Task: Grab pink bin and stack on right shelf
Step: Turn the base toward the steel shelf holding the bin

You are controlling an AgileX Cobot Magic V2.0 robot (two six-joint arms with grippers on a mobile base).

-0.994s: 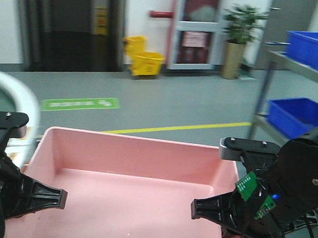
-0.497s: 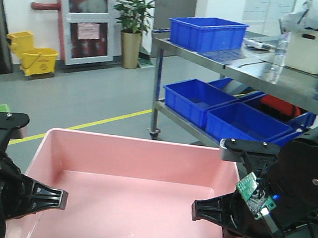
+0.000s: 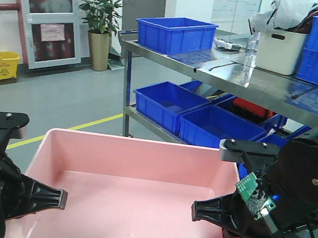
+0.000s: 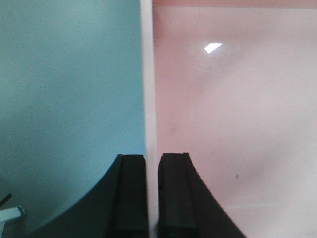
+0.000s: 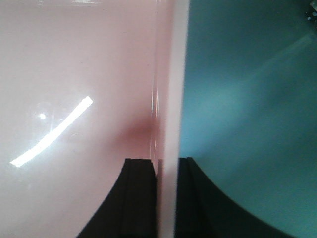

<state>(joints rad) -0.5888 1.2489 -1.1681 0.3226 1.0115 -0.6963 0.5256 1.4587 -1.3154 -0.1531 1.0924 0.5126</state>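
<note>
Pink bin (image 3: 136, 184): held between both arms, near and central in the front view, and judged to be carried in the air. Its long axis is laid left to right, and one short end wall is taken by each claw. Nothing is seen inside it.
Right shelf (image 3: 235, 74): set far and to the right of the bin, with its steel top seen running on a slant from far left to near right. The top is judged to stand higher than the bin's rim, so a lift is likely to be needed before the bin can be set down.
Deciding relation: the shelf is found ahead and rightward of both claws, and the right arm is placed nearer to it. The bin's long axis is judged not yet squared to the shelf's front edge.
Blue crates (image 3: 175, 34): one is stood at the far left end of the top. Others are kept on the lower tier, and more are stacked at the near right end.
Cream bin (image 3: 279, 49): stood on the top toward the near right. A bare stretch of steel is left between it and the far blue crate, and this is judged the likeliest landing place.
Left gripper (image 4: 152, 166): pressed onto the bin's left end wall, with one finger inside and one outside and the pale rim pinched between them.
Right gripper (image 5: 166, 168): likewise clamped on the right end wall, with the rim caught between its two fingers.
Risk: only thin walls are pinched, so the tub could be flexed or let slip if the arms are not moved together.
</note>
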